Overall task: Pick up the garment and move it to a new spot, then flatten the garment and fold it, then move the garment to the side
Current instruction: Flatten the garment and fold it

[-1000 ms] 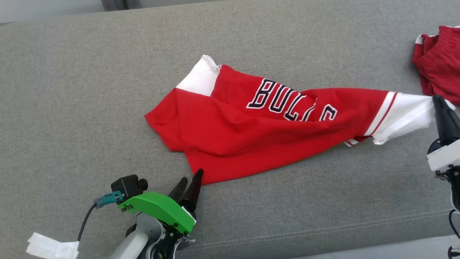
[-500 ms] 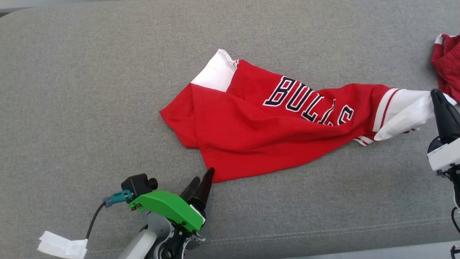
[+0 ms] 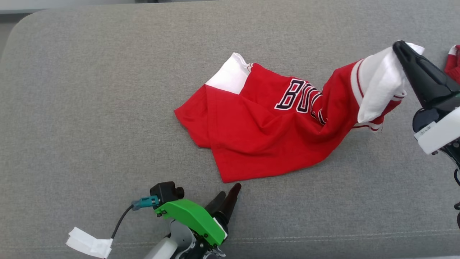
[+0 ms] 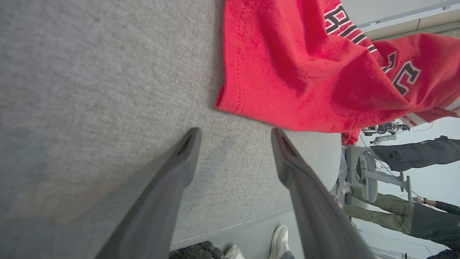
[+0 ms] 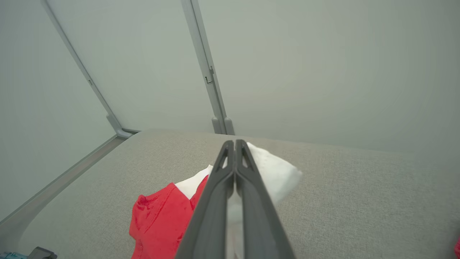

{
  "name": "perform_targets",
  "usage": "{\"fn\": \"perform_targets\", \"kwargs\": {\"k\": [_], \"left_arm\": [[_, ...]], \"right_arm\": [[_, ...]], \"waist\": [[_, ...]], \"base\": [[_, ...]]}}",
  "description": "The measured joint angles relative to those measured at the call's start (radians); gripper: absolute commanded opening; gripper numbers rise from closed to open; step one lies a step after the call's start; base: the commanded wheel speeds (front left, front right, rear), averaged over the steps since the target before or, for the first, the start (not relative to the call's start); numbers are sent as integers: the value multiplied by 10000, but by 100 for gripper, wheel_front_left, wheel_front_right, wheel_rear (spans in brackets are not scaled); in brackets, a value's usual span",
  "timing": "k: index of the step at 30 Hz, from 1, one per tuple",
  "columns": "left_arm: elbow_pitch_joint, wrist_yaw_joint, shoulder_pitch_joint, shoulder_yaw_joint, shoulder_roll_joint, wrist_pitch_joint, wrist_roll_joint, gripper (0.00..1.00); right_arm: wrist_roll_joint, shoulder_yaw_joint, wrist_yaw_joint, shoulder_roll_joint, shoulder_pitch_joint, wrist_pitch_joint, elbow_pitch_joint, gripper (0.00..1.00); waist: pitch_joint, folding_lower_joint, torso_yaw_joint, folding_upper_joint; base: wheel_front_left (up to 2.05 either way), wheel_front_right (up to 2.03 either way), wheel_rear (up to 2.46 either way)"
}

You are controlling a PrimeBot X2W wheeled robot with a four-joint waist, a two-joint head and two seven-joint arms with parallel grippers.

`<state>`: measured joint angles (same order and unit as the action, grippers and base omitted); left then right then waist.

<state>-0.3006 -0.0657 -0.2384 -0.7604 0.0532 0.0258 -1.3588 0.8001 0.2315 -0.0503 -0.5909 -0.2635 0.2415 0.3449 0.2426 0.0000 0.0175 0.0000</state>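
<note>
Lifting garment [image 3: 269, 144] higher, right end effector [image 3: 399, 46] stays clamped.

Rumpled red garment [image 3: 266, 144] lies flat, white end raised.

The garment [image 3: 273, 144] lies midway on the cushion [image 3: 90, 108], left gripper [image 3: 230, 190] just before it, right gripper [image 3: 398, 46] at its right end (raised).

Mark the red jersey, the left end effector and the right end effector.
red jersey [image 3: 258, 144]: head view, red body panel.
left end effector [image 3: 230, 190]: head view, between fingertips.
right end effector [image 3: 398, 46]: head view, closed fingertips.
</note>
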Motion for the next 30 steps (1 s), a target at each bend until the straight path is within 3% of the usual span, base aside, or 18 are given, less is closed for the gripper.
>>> {"fn": "perform_targets", "kwargs": {"k": [5, 10, 19, 30], "left_arm": [[-125, 138, 2, -326, -63, -88, -25, 100], [-221, 253, 11, -556, -86, -59, -142, 100], [-12, 541, 19, -1227, -52, 117, -794, 100], [1402, 932, -318, -2174, -48, 867, -1923, 100]], "right_arm": [[54, 587, 140, -286, -847, 1108, 439, 0], [337, 769, -6, -280, -2453, 2242, 416, 0], [529, 913, -587, 88, -4617, 4008, -1271, 0], [-742, 1517, -746, 280, -6622, 5356, -3057, 0]], "waist": [[-105, 0, 346, 0], [-226, 0, 900, 0], [-406, 0, 2038, 0], [-48, 0, 3318, 0]], "base": [[0, 0, 0], [0, 0, 0], [0, 0, 0], [0, 0, 0]]}}
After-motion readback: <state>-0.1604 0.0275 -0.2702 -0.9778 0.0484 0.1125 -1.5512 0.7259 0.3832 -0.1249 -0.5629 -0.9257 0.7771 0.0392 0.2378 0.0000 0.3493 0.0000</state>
